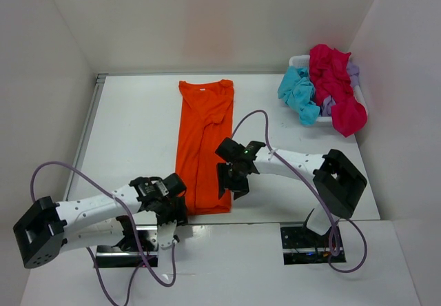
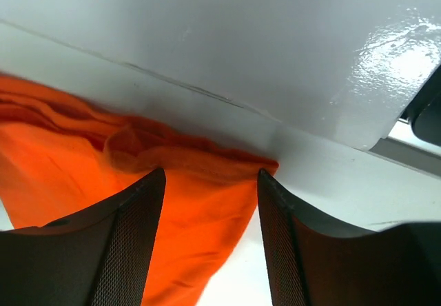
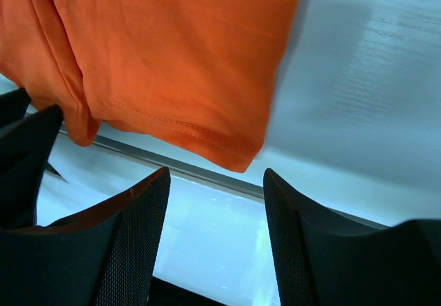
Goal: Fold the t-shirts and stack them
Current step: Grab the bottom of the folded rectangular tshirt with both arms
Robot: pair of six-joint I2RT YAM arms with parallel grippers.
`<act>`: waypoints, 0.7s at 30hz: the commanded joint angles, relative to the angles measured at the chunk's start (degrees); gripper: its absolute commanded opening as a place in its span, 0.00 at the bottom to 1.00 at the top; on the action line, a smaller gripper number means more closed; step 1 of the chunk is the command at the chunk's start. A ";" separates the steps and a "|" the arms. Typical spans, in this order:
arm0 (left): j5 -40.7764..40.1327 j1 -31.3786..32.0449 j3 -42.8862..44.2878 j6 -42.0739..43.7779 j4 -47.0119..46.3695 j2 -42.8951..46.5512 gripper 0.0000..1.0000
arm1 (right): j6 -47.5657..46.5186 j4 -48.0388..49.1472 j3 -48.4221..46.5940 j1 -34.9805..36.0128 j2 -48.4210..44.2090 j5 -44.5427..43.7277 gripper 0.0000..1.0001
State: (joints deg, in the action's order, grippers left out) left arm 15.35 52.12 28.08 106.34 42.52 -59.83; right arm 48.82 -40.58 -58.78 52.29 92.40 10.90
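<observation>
An orange t-shirt [image 1: 204, 140] lies on the table as a long narrow strip, collar at the far end. My left gripper [image 1: 176, 213] is at its near left corner. In the left wrist view the left gripper [image 2: 210, 175] is open, with the orange cloth [image 2: 193, 237] lying between its fingers. My right gripper [image 1: 233, 182] hovers by the strip's near right edge. In the right wrist view it [image 3: 215, 171] is open and holds nothing, and the orange hem corner [image 3: 172, 44] sits just beyond its fingertips. The turquoise [image 1: 300, 94], magenta [image 1: 334, 85] and lavender [image 1: 353, 72] t-shirts are heaped at the back right.
A white basket [image 1: 298, 60] at the back right corner holds the three heaped shirts. White walls enclose the table on the left, back and right. The table's near edge [image 1: 275, 221] runs just below the orange strip's end.
</observation>
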 commanded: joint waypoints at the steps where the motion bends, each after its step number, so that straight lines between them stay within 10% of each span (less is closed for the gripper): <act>1: -1.81 2.63 2.51 2.38 2.30 -2.21 0.63 | -0.21 2.17 1.12 -0.79 -0.91 -0.79 0.62; 21: -7.44 3.25 4.45 1.06 8.63 -2.82 0.70 | -0.74 3.75 2.79 -1.32 -1.35 0.35 0.62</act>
State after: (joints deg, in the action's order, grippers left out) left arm 6.68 55.07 32.84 106.43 49.10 -60.58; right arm 48.53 -38.61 -56.80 51.37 92.38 11.35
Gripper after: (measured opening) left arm 0.697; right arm 0.622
